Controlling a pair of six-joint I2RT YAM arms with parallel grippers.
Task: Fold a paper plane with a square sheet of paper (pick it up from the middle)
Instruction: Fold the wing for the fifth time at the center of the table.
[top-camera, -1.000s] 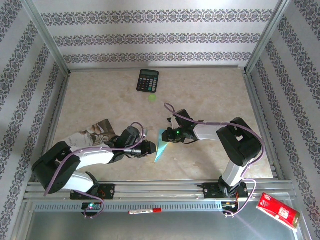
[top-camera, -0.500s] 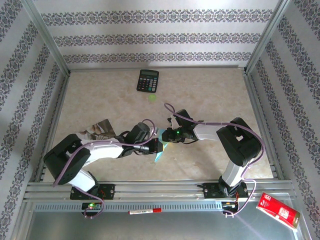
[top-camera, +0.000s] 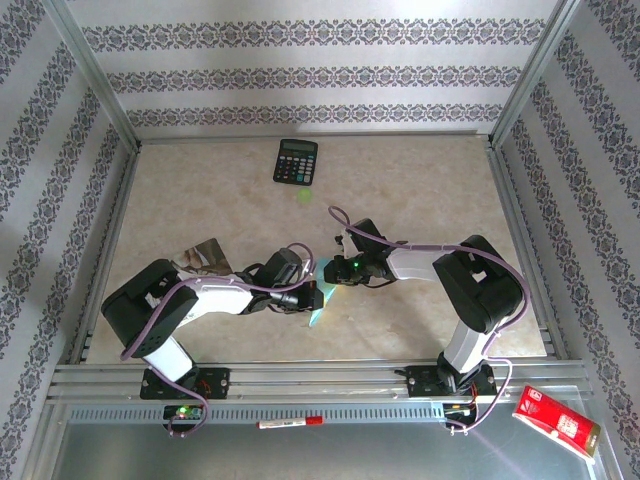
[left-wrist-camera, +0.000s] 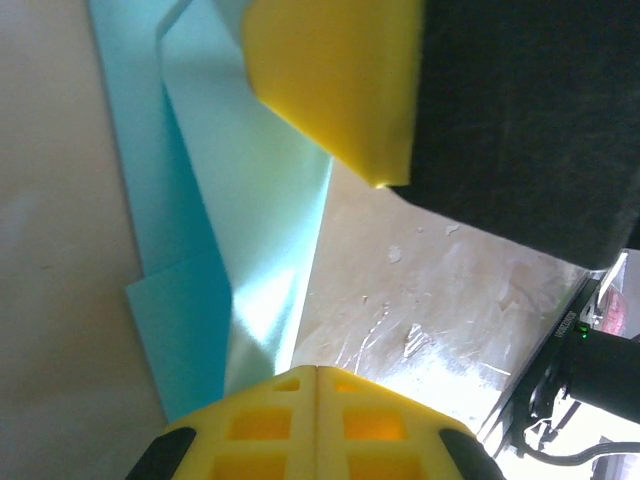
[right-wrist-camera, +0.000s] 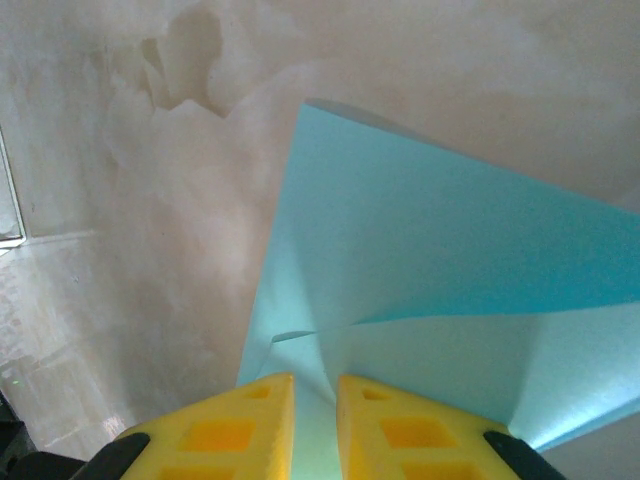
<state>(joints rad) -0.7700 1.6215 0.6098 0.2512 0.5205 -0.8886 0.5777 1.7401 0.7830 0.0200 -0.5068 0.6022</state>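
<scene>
Two arms meet over the sheet of paper (top-camera: 317, 310), which lies on the table (top-camera: 420, 190) a little toward 6 o'clock from its middle. The left gripper (top-camera: 311, 297) reaches it from 9 o'clock and the right gripper (top-camera: 334, 272) from 3 o'clock, the two nearly touching.

From overhead the paper is a slim light-cyan sliver, with its pointed end toward 6 o'clock, mostly hidden under the two grippers.

In the left wrist view the paper (left-wrist-camera: 270, 250) is partly folded. A darker cyan layer lies flat on the table, with a corner sticking out at 7 o'clock, and a paler flap lies over it with a straight edge running from 12 to 6 o'clock. The left gripper (left-wrist-camera: 315, 372) has its yellow fingers pressed together with no gap. The paper runs up to them, but I cannot tell whether they pinch it. One yellow finger (left-wrist-camera: 330, 90) of the right gripper rests against the paper at 12 o'clock.

In the right wrist view the paper (right-wrist-camera: 430, 250) spreads toward 2 o'clock in a broad, smooth sheet, with creases running down into the right gripper (right-wrist-camera: 315, 385). Its fingers stand a thin slit apart, with pale paper in the slit, not yet clamped on it.

A calculator (top-camera: 296, 161) sits at 12 o'clock on the table and a booklet (top-camera: 200, 256) at 9 o'clock of the paper.
</scene>
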